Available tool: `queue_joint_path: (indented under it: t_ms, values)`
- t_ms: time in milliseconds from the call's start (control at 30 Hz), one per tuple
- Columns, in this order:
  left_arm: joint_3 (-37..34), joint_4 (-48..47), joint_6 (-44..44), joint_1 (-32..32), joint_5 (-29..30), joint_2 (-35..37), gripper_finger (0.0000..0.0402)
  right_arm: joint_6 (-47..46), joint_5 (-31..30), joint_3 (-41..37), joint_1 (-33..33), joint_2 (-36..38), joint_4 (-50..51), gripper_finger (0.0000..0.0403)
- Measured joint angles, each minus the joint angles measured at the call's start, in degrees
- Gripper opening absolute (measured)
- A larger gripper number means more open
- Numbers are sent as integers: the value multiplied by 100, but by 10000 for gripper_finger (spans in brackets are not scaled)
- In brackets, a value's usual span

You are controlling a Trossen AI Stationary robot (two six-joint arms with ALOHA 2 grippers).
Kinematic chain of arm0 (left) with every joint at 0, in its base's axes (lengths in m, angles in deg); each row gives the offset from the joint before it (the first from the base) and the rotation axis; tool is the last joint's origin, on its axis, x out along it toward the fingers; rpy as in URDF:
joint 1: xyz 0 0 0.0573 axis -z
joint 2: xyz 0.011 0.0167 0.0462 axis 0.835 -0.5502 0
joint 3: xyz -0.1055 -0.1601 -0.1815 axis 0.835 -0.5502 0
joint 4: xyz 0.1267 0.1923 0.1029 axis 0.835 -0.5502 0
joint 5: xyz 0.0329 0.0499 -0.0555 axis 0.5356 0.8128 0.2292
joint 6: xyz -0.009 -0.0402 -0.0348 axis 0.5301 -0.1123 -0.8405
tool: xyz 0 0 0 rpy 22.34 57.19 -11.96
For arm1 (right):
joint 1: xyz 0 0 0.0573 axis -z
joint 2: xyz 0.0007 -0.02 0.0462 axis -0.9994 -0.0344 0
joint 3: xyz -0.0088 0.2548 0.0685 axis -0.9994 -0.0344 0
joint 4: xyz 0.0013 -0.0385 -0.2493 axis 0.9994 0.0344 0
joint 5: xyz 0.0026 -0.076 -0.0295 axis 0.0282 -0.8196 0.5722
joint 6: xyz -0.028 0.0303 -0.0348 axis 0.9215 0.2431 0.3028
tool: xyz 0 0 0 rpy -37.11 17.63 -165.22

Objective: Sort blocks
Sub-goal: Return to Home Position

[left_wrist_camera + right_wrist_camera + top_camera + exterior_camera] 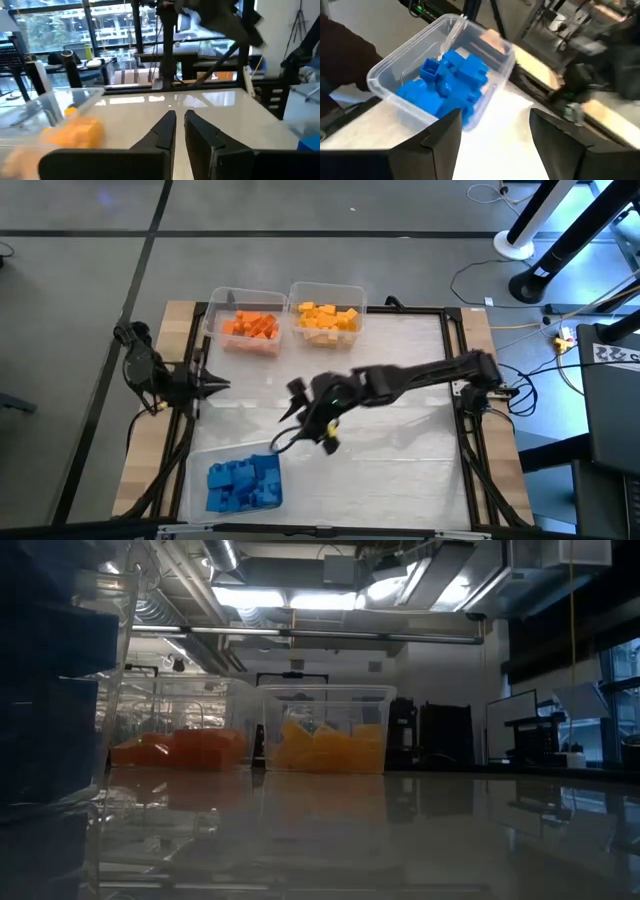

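The blocks sit sorted in three clear bins. Blue blocks fill the bin at the table's near left, orange blocks the far-left bin, and yellow blocks the bin beside it. My right gripper hovers over the table's middle, open and empty, pointing toward the blue bin. My left gripper waits shut at the left edge, holding nothing.
The blue bin stands at the near-left corner, well below the right gripper and to its left. The orange bin and the yellow bin line the far edge. A dark frame borders the white table. Bare table lies to the right of the gripper.
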Motion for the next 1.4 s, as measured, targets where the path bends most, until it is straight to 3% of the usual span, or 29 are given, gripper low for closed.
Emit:
queue_joint_path:
  t_ms: [167, 300, 400, 633, 800, 1133, 1300, 1400]
  values:
    - [-960, 2026, 1036, -103, -108, -5, 29, 545, -480, 0, 66, 781, 815, 232]
    - [-1396, 3663, 2151, -454, -803, 1, 29, 880, -1535, 2, 54, 1278, 1288, 232]
    - [-1543, 4057, 2316, -799, -1302, 1, 29, 1001, -2251, -146, 57, 1509, 1352, 232]
    - [-1821, 3901, 1576, -1567, -2004, -1, 29, 779, -2971, -1158, 287, 2040, 1363, 232]
    - [-1843, 3666, 1427, -1994, -2015, -4, 29, 7, -3029, -2381, 596, 2736, 1311, 232]
    - [-1843, 3533, 1460, -2614, -1923, 1, 29, -796, -3708, -5102, 970, 4525, 429, 232]
    - [-1843, 3075, 1199, -2763, -1908, 1, 29, -1154, -4512, -6586, 955, 5665, -219, 232]
    - [-1843, 2579, 854, -2818, -1908, 1, 29, -1236, -4669, -7441, 955, 6282, -803, 232]
